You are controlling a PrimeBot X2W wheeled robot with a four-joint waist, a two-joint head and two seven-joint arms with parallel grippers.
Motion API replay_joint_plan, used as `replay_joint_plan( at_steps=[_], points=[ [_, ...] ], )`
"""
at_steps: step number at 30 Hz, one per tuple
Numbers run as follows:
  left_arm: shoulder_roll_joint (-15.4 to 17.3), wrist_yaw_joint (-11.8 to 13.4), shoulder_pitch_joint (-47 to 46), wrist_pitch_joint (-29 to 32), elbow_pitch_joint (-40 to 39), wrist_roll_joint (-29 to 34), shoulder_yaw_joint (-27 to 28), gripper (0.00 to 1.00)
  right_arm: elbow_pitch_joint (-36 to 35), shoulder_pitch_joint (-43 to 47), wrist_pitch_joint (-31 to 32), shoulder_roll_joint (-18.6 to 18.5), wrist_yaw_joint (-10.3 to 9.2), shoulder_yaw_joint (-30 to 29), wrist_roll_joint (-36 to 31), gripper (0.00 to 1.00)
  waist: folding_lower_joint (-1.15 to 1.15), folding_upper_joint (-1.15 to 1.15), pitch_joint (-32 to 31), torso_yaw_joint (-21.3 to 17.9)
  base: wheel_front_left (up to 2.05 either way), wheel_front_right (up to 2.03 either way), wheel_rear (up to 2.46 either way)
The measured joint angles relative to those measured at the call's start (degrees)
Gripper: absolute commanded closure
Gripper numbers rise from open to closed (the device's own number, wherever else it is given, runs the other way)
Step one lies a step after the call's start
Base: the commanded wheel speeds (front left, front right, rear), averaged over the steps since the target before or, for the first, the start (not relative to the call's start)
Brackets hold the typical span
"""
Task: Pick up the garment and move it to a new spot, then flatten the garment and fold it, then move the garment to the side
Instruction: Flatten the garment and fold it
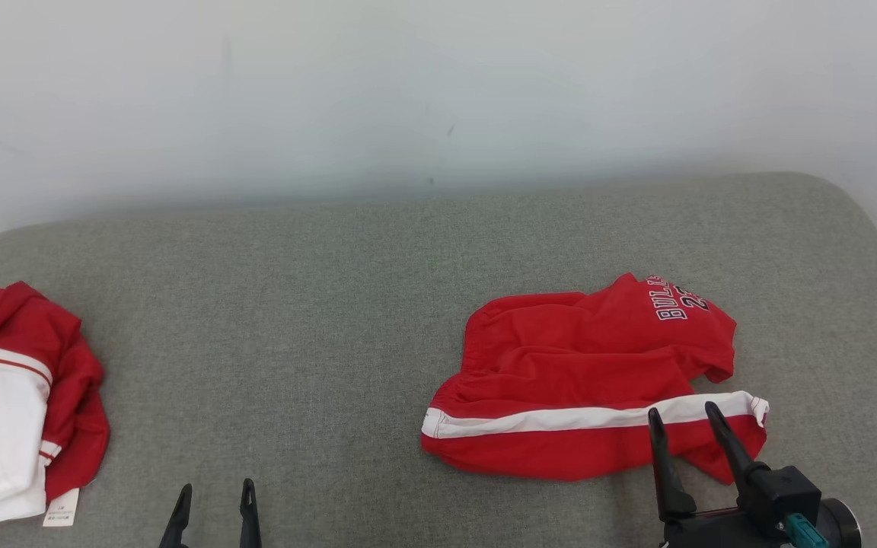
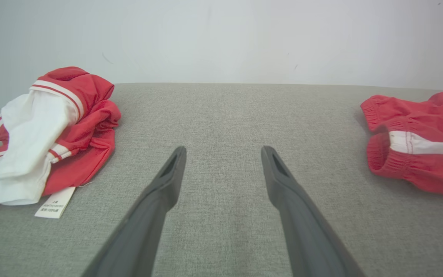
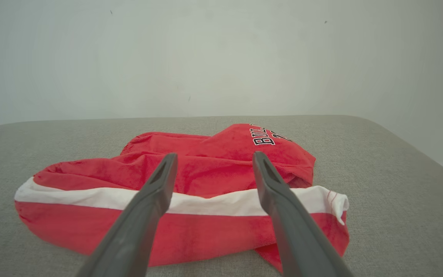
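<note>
A crumpled red garment with a white stripe and white lettering lies on the right half of the grey padded surface. My right gripper is open, its two dark fingers poised over the garment's near right corner, at the white stripe. In the right wrist view the open right gripper frames the red cloth just beyond its tips, with nothing held. My left gripper is open at the lower left, over bare fabric. The left wrist view shows the empty left gripper and the garment's edge far to the right.
A second bunched red-and-white garment with a white label lies at the surface's left edge, also visible as a heap in the left wrist view. A pale wall rises behind the surface. The surface's rounded right edge drops away.
</note>
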Motion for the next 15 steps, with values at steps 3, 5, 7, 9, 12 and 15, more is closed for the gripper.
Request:
replay_joint_plan(
  at_steps=[3, 5, 7, 9, 12, 15],
  points=[
    [0.0, 0.1, 0.0, 0.0, 0.0, 0.2, 0.3, 0.0, 0.1, 0.3, 0.0, 0.0, 0.0, 0.0, 0.4, 0.0, 0.01, 0.0, -0.1, 0.1, 0.0, 0.0, 0.0],
    [0.0, 0.1, 0.1, 0.0, 0.0, 0.2, 0.2, 0.0, 0.1, 0.3, 0.0, 0.0, 0.0, 0.0, 0.6, 0.0, 0.01, 0.0, -0.1, 0.1, 0.0, 0.0, 0.0],
    [0.0, 0.1, 0.1, 0.0, 0.0, 0.1, 0.1, 0.0, 0.1, 0.3, 0.0, 0.0, 0.0, 0.0, 0.7, 0.0, 0.01, 0.0, 0.0, 0.1, 0.0, 0.0, 0.0],
    [0.0, 0.1, 0.0, 0.0, -0.3, 0.0, -0.1, 0.0, 0.1, 0.3, 0.0, 0.0, 0.0, 0.1, 0.8, 0.0, 0.01, 0.0, 0.4, 0.1, 0.0, 0.0, 0.0],
    [0.0, 0.1, -0.3, 0.0, -0.6, -0.2, -0.9, 0.0, 0.0, 0.2, 0.0, 0.0, 0.0, 0.1, 0.8, 0.0, 0.01, 0.0, 1.1, 0.0, 0.0, 0.0, 0.0],
    [0.0, 0.0, -1.5, 0.0, -1.2, -0.9, -2.3, 0.0, -0.4, -0.6, 0.0, 0.0, 0.0, 0.1, 0.7, 0.0, 0.01, 0.0, 2.3, -0.1, 0.0, 0.0, 0.0]
  ],
)
